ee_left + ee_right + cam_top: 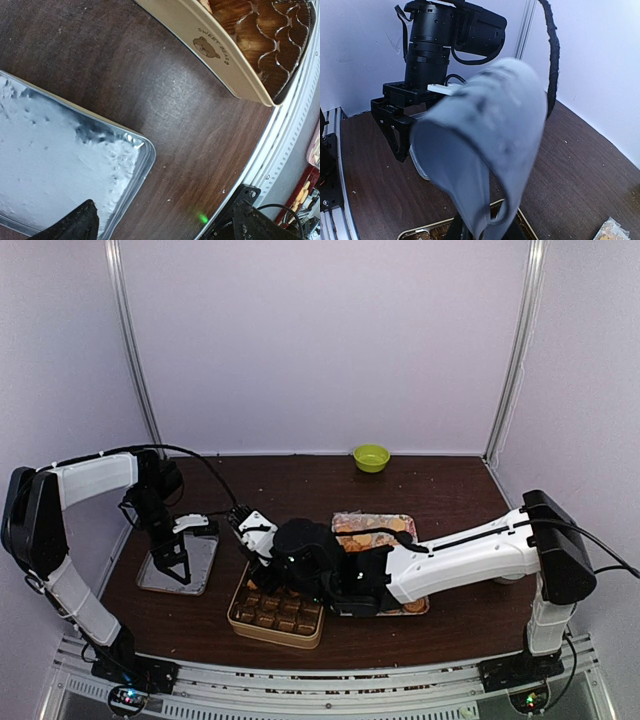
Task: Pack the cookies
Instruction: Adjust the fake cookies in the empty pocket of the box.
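2-fingered left gripper [172, 568] hangs wide open over the flat silver metal tray [203, 558]. Beside the tan rectangular tin [272, 631], the right gripper [247, 523] pinches a pale grey curved sheet [485, 145]. Small round golden cookies [365, 532] lie on the patterned tray [342, 518] further right.

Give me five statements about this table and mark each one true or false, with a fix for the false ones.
1. The left end effector is open above the silver tray. True.
2. The green bowl sits beside the arm bases. False: it stands at the far edge, by the back wall.
3. The cookie tin holds brown paper cups. True.
4. The cookies are piled on the silver tray. False: none show there; they lie in a second tray right of the tin.
5. The right arm is folded away from the tin. False: it reaches across over it.
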Robot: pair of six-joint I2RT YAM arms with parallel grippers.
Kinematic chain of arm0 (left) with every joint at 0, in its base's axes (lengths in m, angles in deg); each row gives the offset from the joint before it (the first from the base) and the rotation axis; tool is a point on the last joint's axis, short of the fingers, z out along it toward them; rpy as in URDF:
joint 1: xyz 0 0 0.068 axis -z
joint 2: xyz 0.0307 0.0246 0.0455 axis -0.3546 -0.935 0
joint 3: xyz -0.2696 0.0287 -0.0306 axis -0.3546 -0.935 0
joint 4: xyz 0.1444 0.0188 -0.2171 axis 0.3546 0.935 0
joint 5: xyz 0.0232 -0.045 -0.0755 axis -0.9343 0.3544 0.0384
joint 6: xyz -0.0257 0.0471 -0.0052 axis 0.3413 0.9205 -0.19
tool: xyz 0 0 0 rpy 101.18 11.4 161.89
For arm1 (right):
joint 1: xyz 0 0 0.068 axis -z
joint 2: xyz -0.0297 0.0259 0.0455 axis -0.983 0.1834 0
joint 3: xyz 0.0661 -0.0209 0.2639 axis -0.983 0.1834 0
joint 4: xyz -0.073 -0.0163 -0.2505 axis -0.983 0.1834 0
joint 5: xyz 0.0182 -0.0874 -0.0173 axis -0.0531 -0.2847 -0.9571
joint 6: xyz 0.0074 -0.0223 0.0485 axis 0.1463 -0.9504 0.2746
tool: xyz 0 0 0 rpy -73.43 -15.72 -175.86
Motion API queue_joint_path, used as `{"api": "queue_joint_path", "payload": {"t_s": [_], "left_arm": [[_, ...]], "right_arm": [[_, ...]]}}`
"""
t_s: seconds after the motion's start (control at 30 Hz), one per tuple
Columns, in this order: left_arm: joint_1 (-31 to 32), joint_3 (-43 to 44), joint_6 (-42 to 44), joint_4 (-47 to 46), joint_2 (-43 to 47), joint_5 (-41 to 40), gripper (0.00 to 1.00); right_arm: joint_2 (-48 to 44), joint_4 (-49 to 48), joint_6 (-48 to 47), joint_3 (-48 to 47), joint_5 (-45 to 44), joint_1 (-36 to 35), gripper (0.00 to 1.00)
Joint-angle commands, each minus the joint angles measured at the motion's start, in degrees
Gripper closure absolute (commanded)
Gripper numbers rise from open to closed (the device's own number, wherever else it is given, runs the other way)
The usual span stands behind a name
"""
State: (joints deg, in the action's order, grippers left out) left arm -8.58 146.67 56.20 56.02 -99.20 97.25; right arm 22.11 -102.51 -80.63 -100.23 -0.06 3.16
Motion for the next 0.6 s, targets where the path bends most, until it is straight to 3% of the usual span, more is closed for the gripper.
{"api": "queue_joint_path", "payload": {"t_s": [0.0,0.3,0.5,0.57], "left_arm": [[-0.33,0.3,0.81,-0.05,0.77,0.77,0.04],[-0.38,0.21,0.8,0.01,0.75,0.85,0.04],[-0.34,-0.13,0.88,0.09,0.78,0.77,0.04],[-0.38,-0.34,0.89,0.01,0.79,0.69,0.05]], "right_arm": [[-1.72,-1.07,-2.45,0.48,-3.02,-0.08,0.97],[-5.06,-3.43,-6.25,0.98,-6.07,-0.05,1.0],[-5.16,-4.35,-3.85,1.59,-4.42,-0.06,1.0],[-4.78,-5.39,-2.55,1.96,-3.22,-0.07,0.92]]}}
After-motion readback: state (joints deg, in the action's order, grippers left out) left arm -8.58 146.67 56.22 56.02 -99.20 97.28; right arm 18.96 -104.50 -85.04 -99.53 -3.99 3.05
